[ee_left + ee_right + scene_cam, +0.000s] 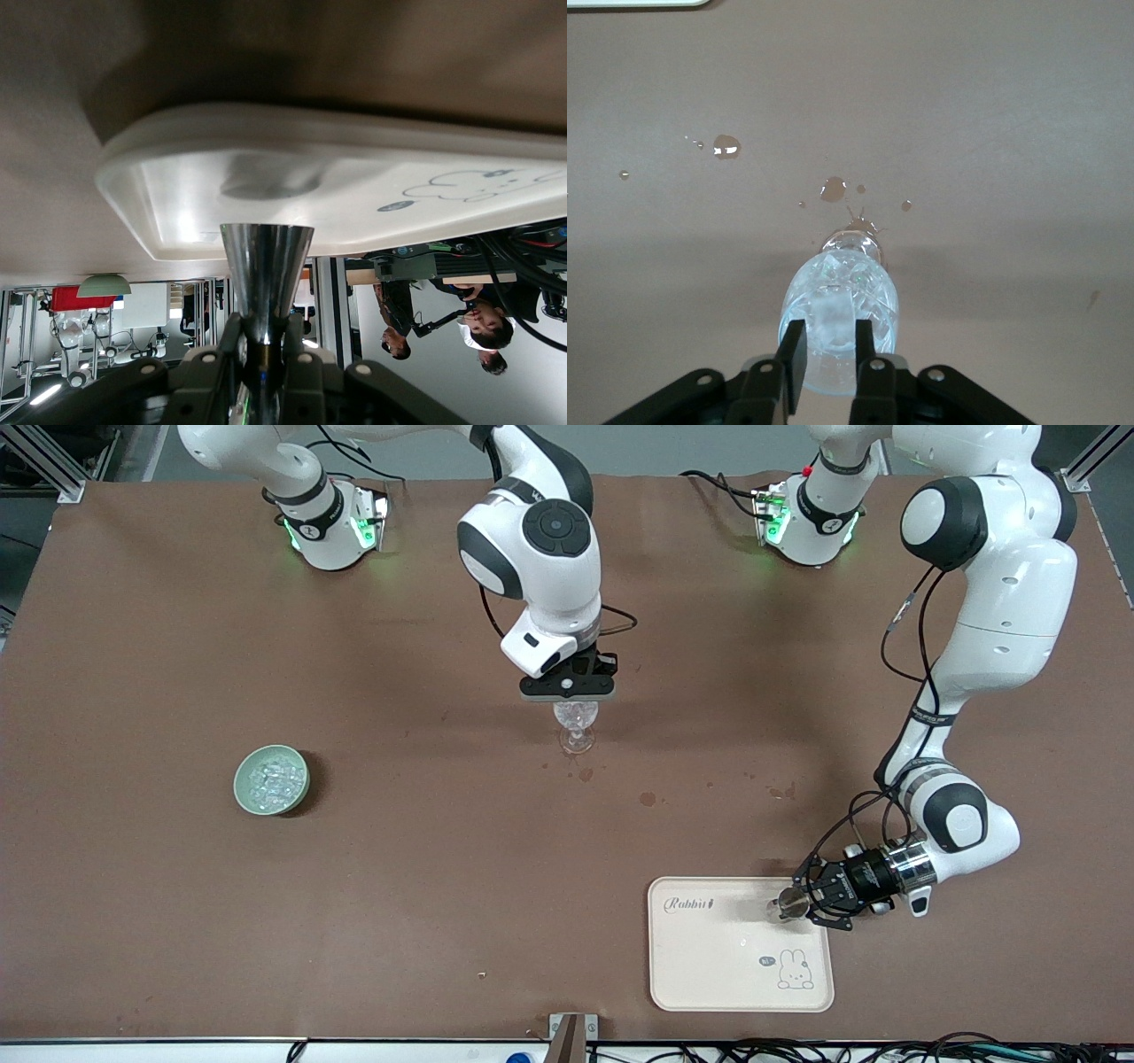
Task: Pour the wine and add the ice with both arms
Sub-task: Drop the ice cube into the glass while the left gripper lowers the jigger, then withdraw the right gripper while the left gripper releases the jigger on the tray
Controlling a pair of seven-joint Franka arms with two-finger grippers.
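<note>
Holding: the right claw (568, 691) hangs over the middle of the desk (159, 886), directly above the cut-pattern stemmed glass (577, 726), a small clear ice cube (833, 319) between its fingers (790, 363) right over the glass mouth.
Right claw state: closed on the cube, though the grip looks slight; I'd judge it is at the point of dropping the cube in.
Why there: straight above the rim, so the cube would fall inside rather than bounce off the desk.
Glass: upright on its foot, seemingly placed centrally so both arms can reach it.
Ice supply: more ice (271, 778) sits heaped in the pale green bowl (243, 788) toward the right arm's end of the desk, well apart from the glass.
Left claw (811, 899): low over the cream rabbit tray (709, 965) near the front edge, toward the left arm's end, clamped shut on the narrow waist of a shiny metal measuring cup (266, 266) held upright.
Why there: probably setting the pouring cup on the tray, out of the way.
Surface: brown matte covering, with several wet drops (833, 189) around the glass foot, so it may be slippery there.
Room: a workshop with metal framing, cables along the front edge, and people visible in the left wrist view.
</note>
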